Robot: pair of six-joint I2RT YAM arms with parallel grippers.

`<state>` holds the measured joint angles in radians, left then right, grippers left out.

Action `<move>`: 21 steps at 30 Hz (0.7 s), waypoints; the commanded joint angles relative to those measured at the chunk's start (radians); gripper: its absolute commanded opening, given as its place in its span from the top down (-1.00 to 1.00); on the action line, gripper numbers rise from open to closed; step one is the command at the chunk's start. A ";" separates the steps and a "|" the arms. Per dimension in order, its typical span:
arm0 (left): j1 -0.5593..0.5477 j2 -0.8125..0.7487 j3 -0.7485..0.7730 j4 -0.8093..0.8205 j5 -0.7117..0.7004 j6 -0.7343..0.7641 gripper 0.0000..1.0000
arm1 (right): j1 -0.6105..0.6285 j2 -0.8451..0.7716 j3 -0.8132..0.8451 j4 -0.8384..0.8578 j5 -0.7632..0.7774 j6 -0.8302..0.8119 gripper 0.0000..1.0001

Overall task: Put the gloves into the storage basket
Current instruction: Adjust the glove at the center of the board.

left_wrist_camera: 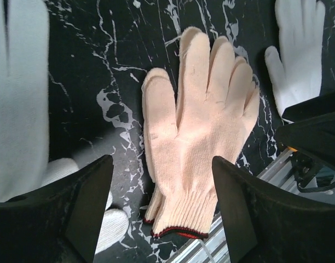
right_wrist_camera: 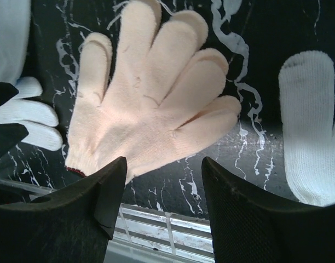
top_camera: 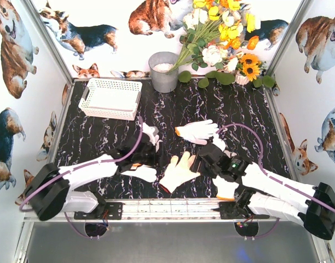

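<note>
The cream glove [left_wrist_camera: 200,142] was seen flat on the counter [top_camera: 102,137], well apart from the storage basket [top_camera: 110,113]. Left fingers [left_wrist_camera: 85,208] and right fingers [right_wrist_camera: 238,208] were held spread over it, nothing pinched. Pick-up was judged not yet done; a closing pinch was needed next

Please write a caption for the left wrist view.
Open fingers above a cream knit glove flat on the black marbled table.

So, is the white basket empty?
Empty: the basket shows only bare floor; the gloves lie out on the table.
</note>
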<state>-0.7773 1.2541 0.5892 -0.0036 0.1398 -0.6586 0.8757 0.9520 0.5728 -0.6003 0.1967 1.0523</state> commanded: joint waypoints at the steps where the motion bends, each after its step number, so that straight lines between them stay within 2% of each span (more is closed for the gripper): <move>1: -0.037 0.079 0.047 0.080 -0.007 -0.033 -0.29 | 0.000 0.031 0.026 -0.025 0.019 0.062 -0.19; 7: -0.050 0.193 0.023 0.274 0.064 -0.132 -0.17 | 0.000 0.115 0.006 0.030 -0.023 0.097 -0.21; 15: -0.062 0.279 0.043 0.265 0.044 -0.113 -0.05 | 0.000 0.213 0.007 0.071 -0.048 0.094 -0.14; 18: -0.063 0.284 0.041 0.232 0.032 -0.098 0.19 | 0.000 0.225 -0.003 0.096 -0.038 0.091 -0.04; 21: -0.067 0.270 0.034 0.212 0.017 -0.090 0.34 | 0.000 0.246 0.000 0.114 -0.014 0.083 0.04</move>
<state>-0.8333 1.5318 0.6094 0.2153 0.1745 -0.7673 0.8757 1.1793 0.5728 -0.5591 0.1368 1.1316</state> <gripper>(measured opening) 0.365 0.513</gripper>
